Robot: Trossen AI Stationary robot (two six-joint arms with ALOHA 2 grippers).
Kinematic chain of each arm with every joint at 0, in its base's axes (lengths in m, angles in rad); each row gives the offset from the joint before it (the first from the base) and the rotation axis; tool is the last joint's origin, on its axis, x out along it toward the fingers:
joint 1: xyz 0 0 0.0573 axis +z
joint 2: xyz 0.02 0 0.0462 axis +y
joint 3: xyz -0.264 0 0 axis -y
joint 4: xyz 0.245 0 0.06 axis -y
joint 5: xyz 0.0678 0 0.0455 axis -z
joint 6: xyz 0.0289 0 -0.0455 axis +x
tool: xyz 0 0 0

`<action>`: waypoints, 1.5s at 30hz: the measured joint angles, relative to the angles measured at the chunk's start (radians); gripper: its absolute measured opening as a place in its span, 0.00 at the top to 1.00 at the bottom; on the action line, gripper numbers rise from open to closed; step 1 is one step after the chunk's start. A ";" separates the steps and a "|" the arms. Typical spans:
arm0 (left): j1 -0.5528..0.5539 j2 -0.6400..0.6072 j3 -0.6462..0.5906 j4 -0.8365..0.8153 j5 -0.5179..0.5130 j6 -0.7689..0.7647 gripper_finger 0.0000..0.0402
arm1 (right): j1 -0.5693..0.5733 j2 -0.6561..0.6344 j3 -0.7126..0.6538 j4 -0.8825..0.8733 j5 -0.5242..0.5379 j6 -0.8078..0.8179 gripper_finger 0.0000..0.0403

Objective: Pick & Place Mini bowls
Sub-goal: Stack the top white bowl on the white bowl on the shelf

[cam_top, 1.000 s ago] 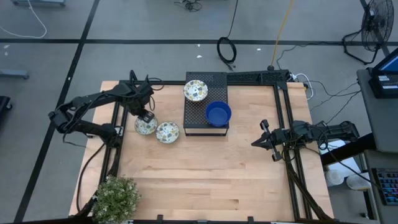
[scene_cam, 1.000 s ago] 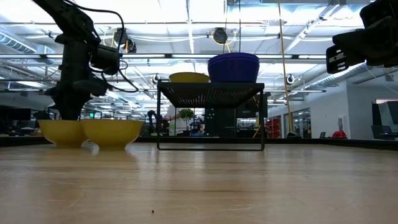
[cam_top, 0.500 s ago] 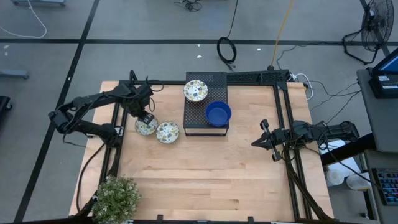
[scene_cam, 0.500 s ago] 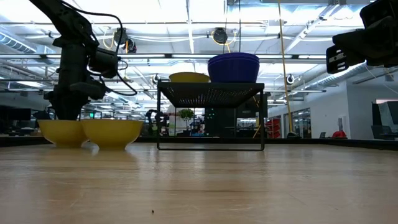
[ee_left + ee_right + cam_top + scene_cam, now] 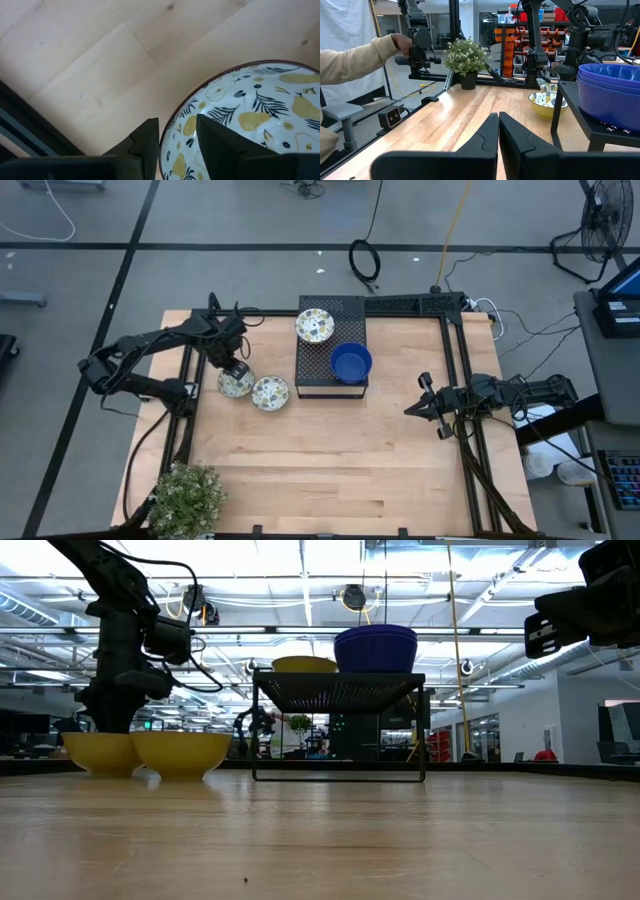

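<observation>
Two cream bowls with a pear and leaf pattern stand side by side on the table's left part, one [image 5: 235, 383] under my left gripper [image 5: 236, 371] and one [image 5: 269, 392] beside it. A third patterned bowl [image 5: 314, 326] and stacked blue bowls [image 5: 351, 362] sit on top of the black perforated box [image 5: 331, 345]. My left gripper [image 5: 177, 125] points down, open, with one finger outside the first bowl's rim [image 5: 167, 135] and one inside. My right gripper [image 5: 410, 409] waits at the table's right edge, level and shut [image 5: 498, 120]. My left gripper stands from above astride the far-left rim [image 5: 169, 131] of the patterned bowl, one finger [image 5: 147, 137] outside and one [image 5: 215, 140] over the inside. A gap shows beside the inner finger. Whether either finger touches the rim I cannot tell. The bowl rests on the table.
A potted plant [image 5: 186, 498] stands at the table's near left corner. The black box stands raised on thin legs [image 5: 340, 730] at the far middle. Bare wood [image 5: 330, 460] lies across the middle and near side. A person's sleeve [image 5: 355, 60] shows beyond the table.
</observation>
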 joint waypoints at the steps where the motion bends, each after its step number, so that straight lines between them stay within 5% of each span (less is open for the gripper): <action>1: 0.000 0.000 0.000 0.000 0.000 0.000 0.67 | 0.000 0.000 0.000 0.000 0.000 0.000 1.00; 45: -0.008 0.000 0.000 0.064 -0.027 0.000 0.67 | 0.000 0.000 0.000 0.000 0.000 0.000 1.00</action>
